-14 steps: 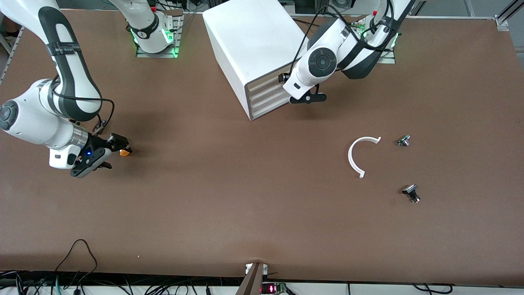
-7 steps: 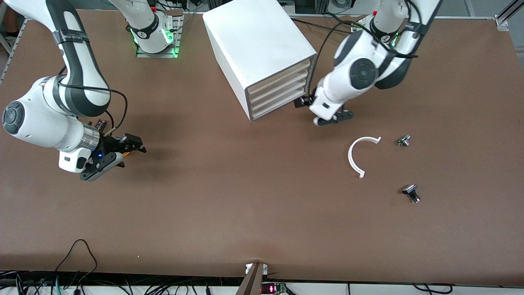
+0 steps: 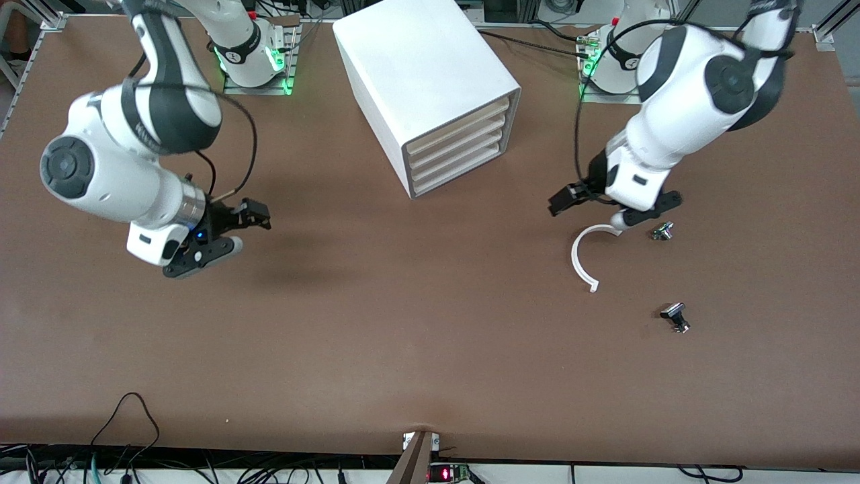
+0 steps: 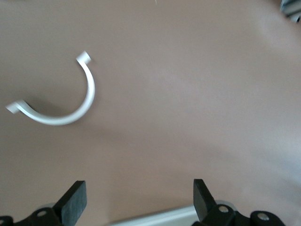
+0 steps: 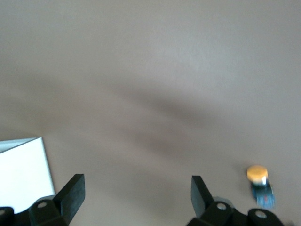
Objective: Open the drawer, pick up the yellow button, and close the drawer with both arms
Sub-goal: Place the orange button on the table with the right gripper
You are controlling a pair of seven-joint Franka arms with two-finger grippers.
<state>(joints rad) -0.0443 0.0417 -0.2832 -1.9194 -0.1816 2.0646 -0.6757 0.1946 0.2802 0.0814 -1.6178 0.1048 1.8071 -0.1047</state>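
The white cabinet (image 3: 416, 74) stands at the table's robot edge; its top drawer (image 3: 463, 115) and the three below it are shut. The orange-capped button (image 5: 257, 174) lies on the bare table in the right wrist view, apart from the fingers; in the front view the right hand hides it. My right gripper (image 3: 254, 218) (image 5: 136, 195) is open and empty, up over the table toward the right arm's end. My left gripper (image 3: 563, 202) (image 4: 138, 200) is open and empty, over the table beside a white C-shaped ring (image 3: 581, 259) (image 4: 70, 113).
Two small black-and-silver parts (image 3: 663, 231) (image 3: 675, 317) lie near the ring toward the left arm's end. A white corner of the cabinet (image 5: 23, 174) shows in the right wrist view. Cables hang at the table edge nearest the front camera.
The left gripper left the cabinet's front and swung over to the ring. The right gripper rose and moved off the button toward the table's middle; the button now sits under the hand.
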